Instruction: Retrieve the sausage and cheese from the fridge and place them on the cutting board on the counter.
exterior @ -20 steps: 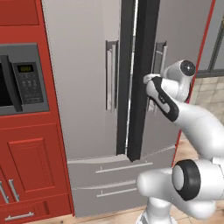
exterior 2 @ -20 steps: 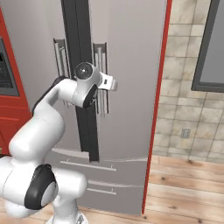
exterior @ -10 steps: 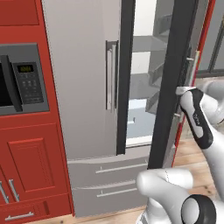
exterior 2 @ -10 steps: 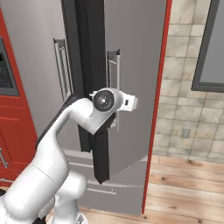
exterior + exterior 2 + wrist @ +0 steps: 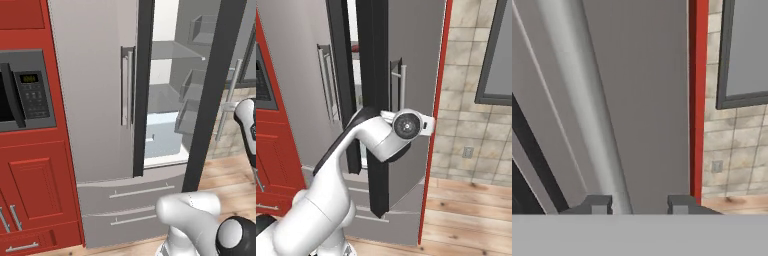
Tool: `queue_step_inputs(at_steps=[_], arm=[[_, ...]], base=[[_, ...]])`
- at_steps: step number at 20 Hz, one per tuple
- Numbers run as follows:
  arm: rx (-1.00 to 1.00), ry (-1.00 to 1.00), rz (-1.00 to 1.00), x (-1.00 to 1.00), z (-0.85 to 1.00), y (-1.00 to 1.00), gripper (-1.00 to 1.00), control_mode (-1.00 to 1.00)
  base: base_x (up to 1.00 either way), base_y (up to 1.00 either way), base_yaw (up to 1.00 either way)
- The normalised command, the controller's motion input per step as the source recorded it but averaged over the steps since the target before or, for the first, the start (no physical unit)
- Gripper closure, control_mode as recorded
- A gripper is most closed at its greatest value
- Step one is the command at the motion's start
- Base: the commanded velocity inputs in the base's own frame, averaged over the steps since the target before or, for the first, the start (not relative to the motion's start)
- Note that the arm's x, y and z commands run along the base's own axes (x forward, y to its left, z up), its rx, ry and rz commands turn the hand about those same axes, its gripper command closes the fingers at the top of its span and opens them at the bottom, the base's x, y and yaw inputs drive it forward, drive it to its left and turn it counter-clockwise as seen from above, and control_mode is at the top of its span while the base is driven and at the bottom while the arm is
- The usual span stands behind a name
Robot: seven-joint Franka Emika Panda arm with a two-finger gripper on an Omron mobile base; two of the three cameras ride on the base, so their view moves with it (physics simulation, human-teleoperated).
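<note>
The fridge (image 5: 100, 100) stands straight ahead of you with its left door shut. Its right door (image 5: 411, 50) is swung well out, dark edge toward the base, so the step in hand looks like finishing the door opening before any reach inside. Beyond that door edge the fridge's glass shelves (image 5: 175, 50) and door bins (image 5: 202, 30) lie open to view, but which shelf carries the sausage and cheese I cannot tell, so do not commit to a target yet. The door's outer face lies close to the red panel (image 5: 698, 100) on the fridge's right, which suggests little swing is left. Judge whether the gap is wide enough for the arm, and stop pushing if it is. The vertical bar handle (image 5: 587, 100) of that door runs down between the tips of the gripper (image 5: 640, 205). The fingers (image 5: 682, 204) stand spread on either side of the bar: one is just beside it, the other is apart from it, and they are not pinching it. To do this well, open them fully clear of the bar and draw the hand straight back off the door face, not sideways. A finger catching the handle could drag the door back toward the fridge. Then bring the arm round the dark door edge, keeping the elbow off it, and look over the shelves before you pick a first item.
</note>
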Motion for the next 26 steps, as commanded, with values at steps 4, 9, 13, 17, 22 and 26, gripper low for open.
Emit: queue_step_inputs(at_steps=[4,9,13,17,22,26], arm=[[-0.05,0.10,-0.03,-0.94,0.62,0.08,-1.00,-1.00],[-0.26,0.07,-0.01,-0.84,0.60,0.84,-1.00,-1.00],[-0.45,0.13,0.00,0.05,0.18,1.00,-1.00,-1.00],[-0.58,0.05,0.00,0.11,0.08,1.00,-1.00,-1.00],[-0.57,0.01,0.00,-0.15,0.35,1.00,-1.00,-1.00],[-0.29,0.01,-0.04,0.30,0.05,0.84,-1.00,-1.00]], base=[[0.00,0.00,0.00],[0.00,0.00,0.00],[0.00,0.00,0.00],[0.00,0.00,0.00],[0.00,0.00,0.00],[0.00,0.00,0.00]])
